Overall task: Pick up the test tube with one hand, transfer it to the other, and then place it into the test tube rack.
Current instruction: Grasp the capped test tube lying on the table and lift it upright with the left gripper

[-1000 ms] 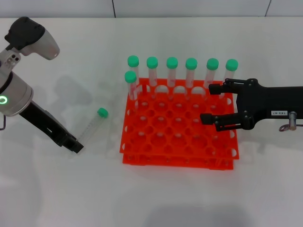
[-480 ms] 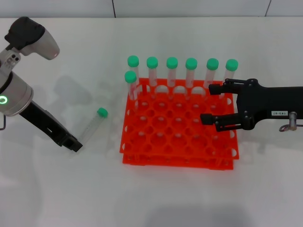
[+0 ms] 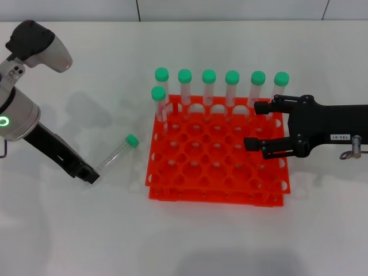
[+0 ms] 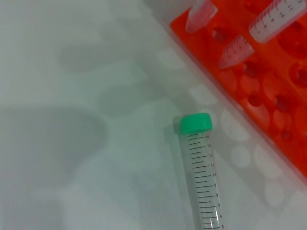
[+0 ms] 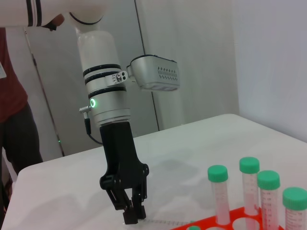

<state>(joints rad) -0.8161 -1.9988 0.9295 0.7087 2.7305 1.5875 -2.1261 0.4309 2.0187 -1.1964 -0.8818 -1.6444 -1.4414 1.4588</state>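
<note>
Nearest, the left tool (image 3: 90, 176) pinches the base of the tube (image 3: 114, 156), which slants over the desk (image 3: 69, 230) with its green cap (image 3: 132, 140) toward the rack (image 3: 215, 158). Beyond, the right tool (image 3: 256, 125) hovers over the rack's right side, fingers spread. Farthest, seven capped tubes (image 3: 209, 86) stand in the rack's rear holes.

Green-capped test tube (image 3: 113, 156) lies tilted on the table, near the orange rack (image 3: 215, 158).

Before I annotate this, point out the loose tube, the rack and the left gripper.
tube (image 3: 117, 154), head view, clear body
rack (image 3: 215, 194), head view, front edge
left gripper (image 3: 90, 176), head view, fingertips
</note>
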